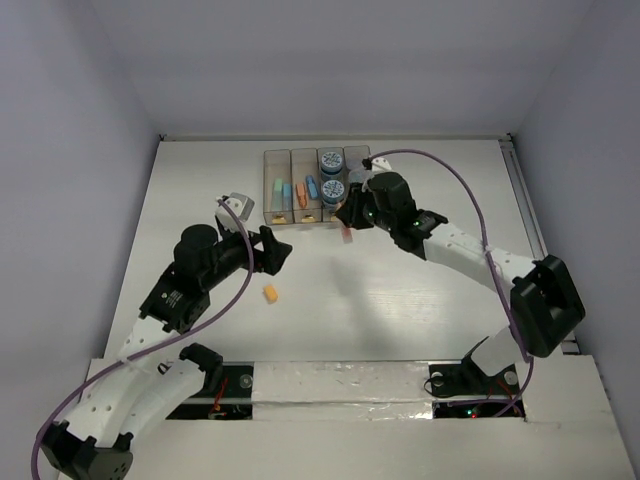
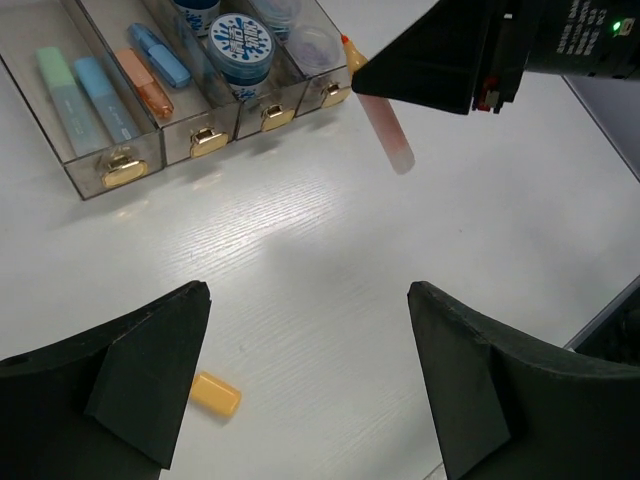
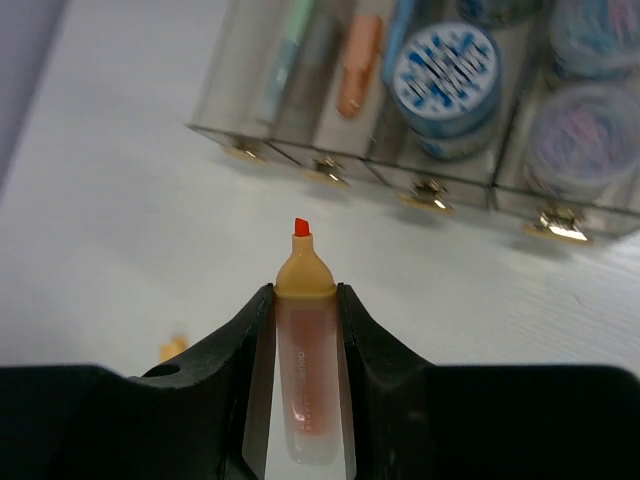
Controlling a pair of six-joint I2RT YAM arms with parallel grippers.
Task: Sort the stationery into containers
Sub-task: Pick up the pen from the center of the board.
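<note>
The right arm reaches toward the bins' (image 2: 100,172) front edge, its pincer (image 3: 303,296) squeezing a pink marker (image 2: 386,128). Farther from the bins, the left pincer (image 2: 307,292) hangs wide open over the worktop (image 1: 400,300), an orange marker cap beside it.

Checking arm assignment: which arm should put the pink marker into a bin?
Right. The right gripper grips the pink marker just before the bins; the left gripper is open, farther back.

Marker cap well before the bins (image 1: 278,160)
</note>
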